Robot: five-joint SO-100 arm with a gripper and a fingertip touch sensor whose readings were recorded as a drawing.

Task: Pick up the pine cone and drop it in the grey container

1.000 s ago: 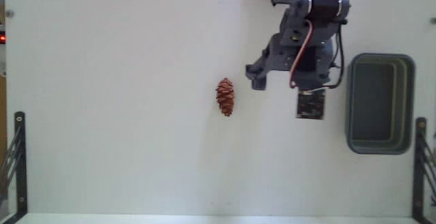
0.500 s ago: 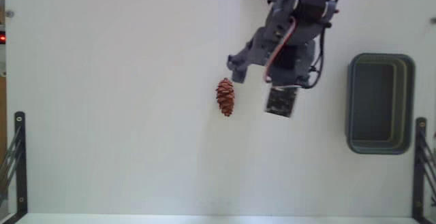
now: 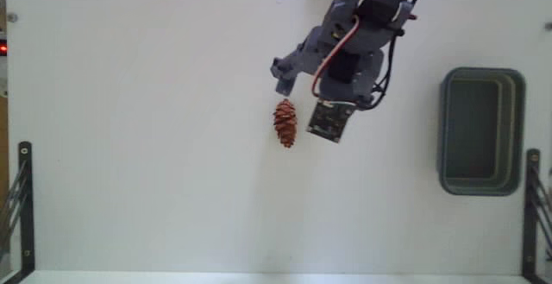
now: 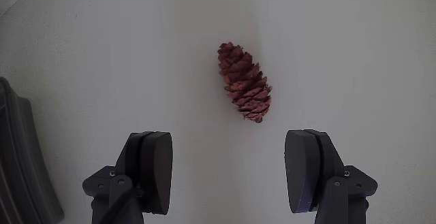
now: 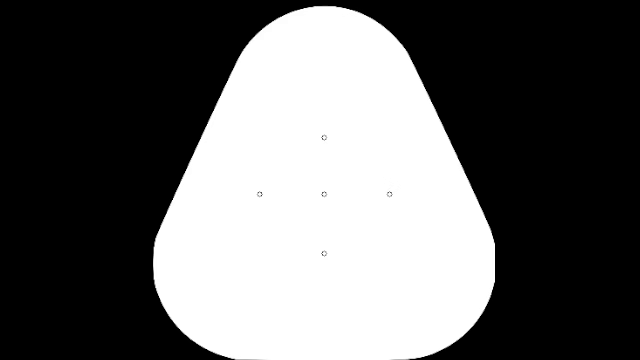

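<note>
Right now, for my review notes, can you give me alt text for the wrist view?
A small reddish-brown scaly pine cone lies on the plain white table, ahead of the open gripper and untouched by it. The two dark grey jaws stand wide apart at the bottom edge, the cone roughly centred between them but farther off. A dark grey object is cut off at the left edge.

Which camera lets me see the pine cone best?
The wrist view: the pine cone looks big there, with clear scales, lying ahead of the open gripper. The fixed view shows it small, lying on the white table.
</note>
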